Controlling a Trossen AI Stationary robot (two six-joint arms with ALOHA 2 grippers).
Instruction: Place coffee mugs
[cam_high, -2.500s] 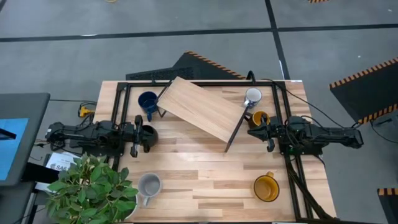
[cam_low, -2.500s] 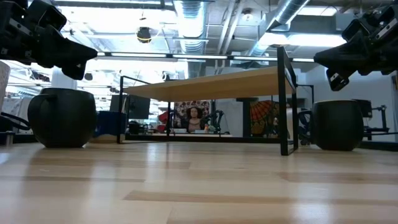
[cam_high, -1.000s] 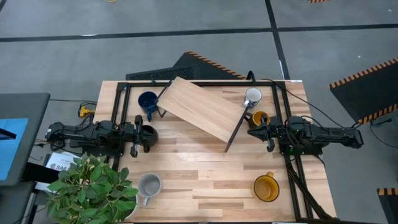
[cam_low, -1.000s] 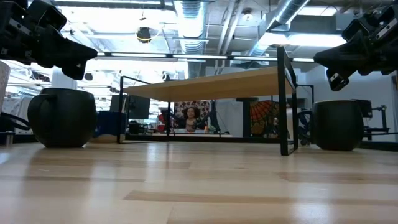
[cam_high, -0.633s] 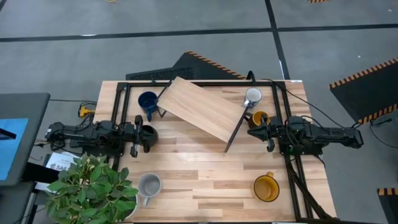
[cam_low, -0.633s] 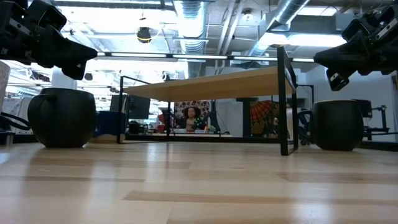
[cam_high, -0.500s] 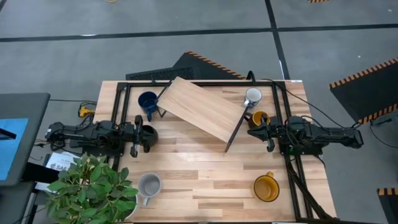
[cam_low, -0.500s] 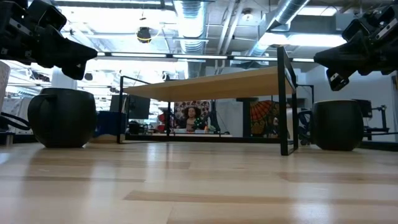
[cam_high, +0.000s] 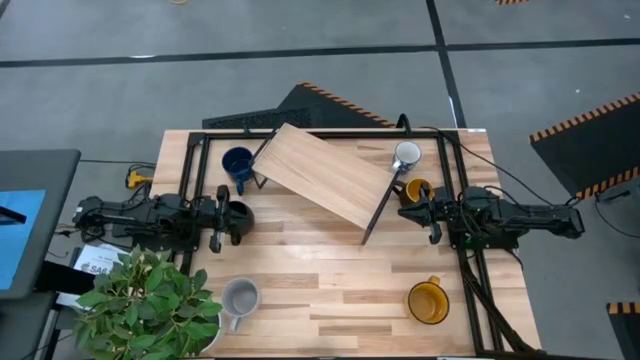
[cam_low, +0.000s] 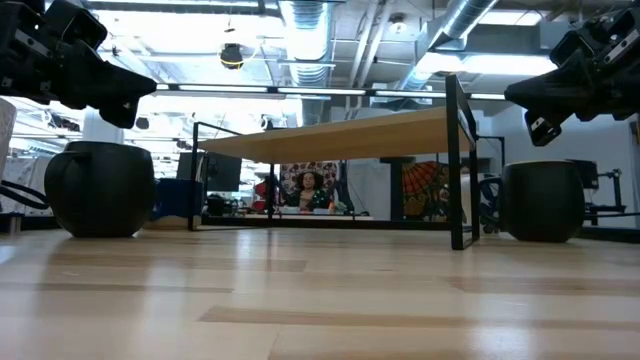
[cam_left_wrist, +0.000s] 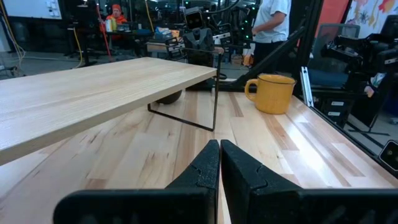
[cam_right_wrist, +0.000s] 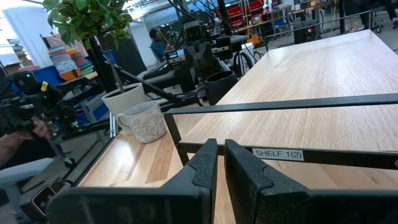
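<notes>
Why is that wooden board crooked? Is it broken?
The wooden shelf board does look odd: from above it lies slanted with its black frame instead of lined up with the table edges. No cracks or spills show. The mugs all stand upright.

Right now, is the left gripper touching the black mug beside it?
No. In the high view the left gripper overlaps the black mug; in the low view it looks raised above the mug, and a clear gap shows.

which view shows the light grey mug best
The right wrist view: the grey mug shows large, its handle and pattern clear, beside the plant pot. The high view shows only its rim and handle from above. The other views miss it.
</notes>
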